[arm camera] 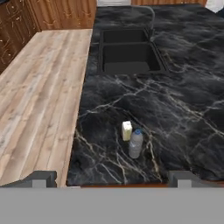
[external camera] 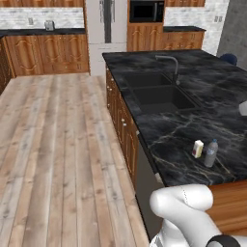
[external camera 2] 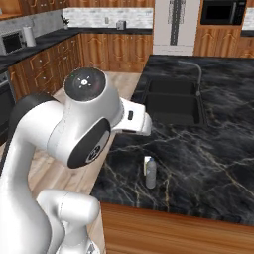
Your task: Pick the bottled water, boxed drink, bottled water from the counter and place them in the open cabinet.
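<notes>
The bottled water (arm camera: 135, 143), the greyish clear one with the dark cap, stood upright near the front edge of the worktop (arm camera: 183, 105), its long axis straight up. Just beside it, on the side toward the sink (arm camera: 129, 56), stood the boxed drink (arm camera: 127, 130), shorter, also upright; whether the two touched could not be told. From the hand (arm camera: 111, 177), both lay ahead and below, close to the centre line, the bottle a touch to the right of middle in the hand view. The hand hung well apart from them, fingers spread wide and released, nothing between them. Likely the coming move was a descent onto the bottle, with the carton so close that a finger could nudge it.

The sink was a double basin, both halves bare, with the faucet (external camera: 170, 65) curving over the far rim. In the left base view the pair (external camera: 205, 151) sat near the worktop's near corner.
</notes>
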Robot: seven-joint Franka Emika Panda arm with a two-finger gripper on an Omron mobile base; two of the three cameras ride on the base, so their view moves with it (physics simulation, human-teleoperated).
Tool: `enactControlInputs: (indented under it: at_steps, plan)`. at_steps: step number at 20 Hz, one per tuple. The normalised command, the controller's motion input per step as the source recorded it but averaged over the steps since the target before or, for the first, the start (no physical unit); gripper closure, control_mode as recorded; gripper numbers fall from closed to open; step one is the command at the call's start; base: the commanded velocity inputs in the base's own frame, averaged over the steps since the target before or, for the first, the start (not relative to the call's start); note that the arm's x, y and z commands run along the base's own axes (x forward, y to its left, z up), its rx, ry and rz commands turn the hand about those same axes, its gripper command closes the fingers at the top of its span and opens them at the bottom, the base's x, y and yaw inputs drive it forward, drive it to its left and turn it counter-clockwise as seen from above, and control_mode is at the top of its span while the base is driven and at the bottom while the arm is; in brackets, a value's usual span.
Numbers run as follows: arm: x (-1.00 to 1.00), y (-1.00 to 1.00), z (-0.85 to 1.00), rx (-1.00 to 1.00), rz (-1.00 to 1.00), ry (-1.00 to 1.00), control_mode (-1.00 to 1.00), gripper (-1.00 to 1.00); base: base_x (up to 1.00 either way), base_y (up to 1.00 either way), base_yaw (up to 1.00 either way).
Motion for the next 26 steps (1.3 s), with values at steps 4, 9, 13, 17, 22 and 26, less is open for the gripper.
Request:
enactControlInputs:
  at_steps: [4,9,13,17,22,26]
  plan:
    - [0.00,-0.19,-0.03,0.00,0.28,-0.02,-1.00,-1.00,0.00,0.00,0.00]
    - [0.00,-0.22,-0.26,0.00,0.41,-0.08,-1.00,-1.00,0.00,0.00,0.00]
    - [0.00,-0.33,-0.43,0.01,0.37,-0.10,-1.00,-1.00,0.00,0.00,0.00]
    - [0.00,-0.26,-0.45,0.02,0.31,-0.11,-1.00,-1.00,0.00,0.00,0.00]
    - [0.00,-0.12,-0.28,0.04,0.24,-0.12,-1.00,-1.00,0.00,0.00,0.00]
    - [0.00,-0.03,-0.36,0.02,0.24,-0.07,-1.00,-1.00,0.00,0.00,0.00]
